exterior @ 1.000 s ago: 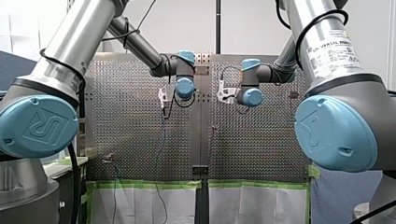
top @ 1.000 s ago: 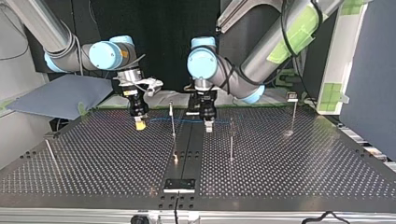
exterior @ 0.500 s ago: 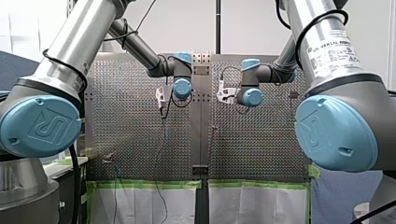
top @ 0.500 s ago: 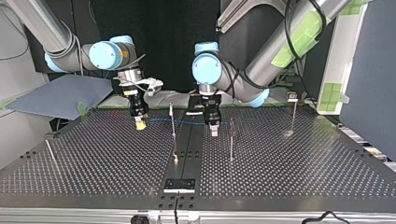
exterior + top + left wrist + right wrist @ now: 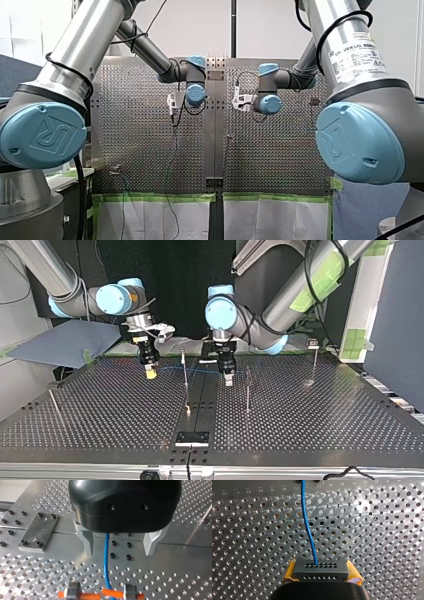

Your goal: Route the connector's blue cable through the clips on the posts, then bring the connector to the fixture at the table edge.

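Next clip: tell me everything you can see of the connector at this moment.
The connector is a small, dark grey rectangular block, plastic by its look, with a row of little holes on each of the two faces shown. The blue cable leaves from one hole in the farther row. It sits level, clamped on both sides between the yellow pads of my right claw, over the perforated table.

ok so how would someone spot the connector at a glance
On the perforated table find my right arm, at the top view's left. Its tool grips the connector: a dark block with rows of tiny holes, where the blue cable ends.
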Motion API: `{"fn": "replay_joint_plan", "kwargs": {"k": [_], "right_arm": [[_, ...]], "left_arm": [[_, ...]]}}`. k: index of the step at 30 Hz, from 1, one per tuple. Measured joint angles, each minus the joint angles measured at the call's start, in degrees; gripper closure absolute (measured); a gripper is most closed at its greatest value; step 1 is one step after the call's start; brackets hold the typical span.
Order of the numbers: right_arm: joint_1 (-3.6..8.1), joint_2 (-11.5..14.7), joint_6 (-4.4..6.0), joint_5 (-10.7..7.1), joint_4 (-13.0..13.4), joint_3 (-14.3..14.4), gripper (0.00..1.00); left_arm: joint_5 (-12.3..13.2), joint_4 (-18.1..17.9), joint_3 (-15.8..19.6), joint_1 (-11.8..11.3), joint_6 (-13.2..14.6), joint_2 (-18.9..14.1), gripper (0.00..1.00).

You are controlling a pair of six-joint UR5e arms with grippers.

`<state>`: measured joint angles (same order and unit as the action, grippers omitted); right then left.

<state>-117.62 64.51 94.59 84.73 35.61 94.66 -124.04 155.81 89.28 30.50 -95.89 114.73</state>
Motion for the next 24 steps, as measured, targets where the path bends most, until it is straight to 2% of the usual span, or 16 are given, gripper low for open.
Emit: {"fn": "replay_joint_plan", "kwargs": {"k": [1, 2, 3, 4, 11, 24], "right_arm": [[0.01, -0.01, -0.01, 0.0, 0.0, 0.0, 1.0], [0.01, -0.01, -0.03, 0.0, 0.0, 0.0, 1.0], [0.0, -0.02, -0.03, 0.0, 0.0, -0.01, 1.0], [0.0, -0.02, -0.03, 0.0, 0.01, -0.01, 1.0], [0.01, -0.03, -0.01, 0.0, 0.14, -0.01, 1.0], [0.01, -0.05, -0.03, 0.0, 0.14, -0.02, 1.0]], "left_arm": [[0.02, -0.08, 0.0, 0.07, 0.07, 0.0, 0.0], [0.04, -0.13, 0.0, 0.11, 0.1, 0.0, 0.12], [0.05, -0.16, 0.0, 0.14, 0.13, -0.01, 0.12], [0.04, -0.22, 0.0, 0.18, 0.17, -0.01, 1.0], [0.48, -1.91, 0.02, 0.6, 1.59, -0.01, 1.0], [-0.48, -2.26, 0.07, 0.64, 1.55, 0.01, 1.0]]}}
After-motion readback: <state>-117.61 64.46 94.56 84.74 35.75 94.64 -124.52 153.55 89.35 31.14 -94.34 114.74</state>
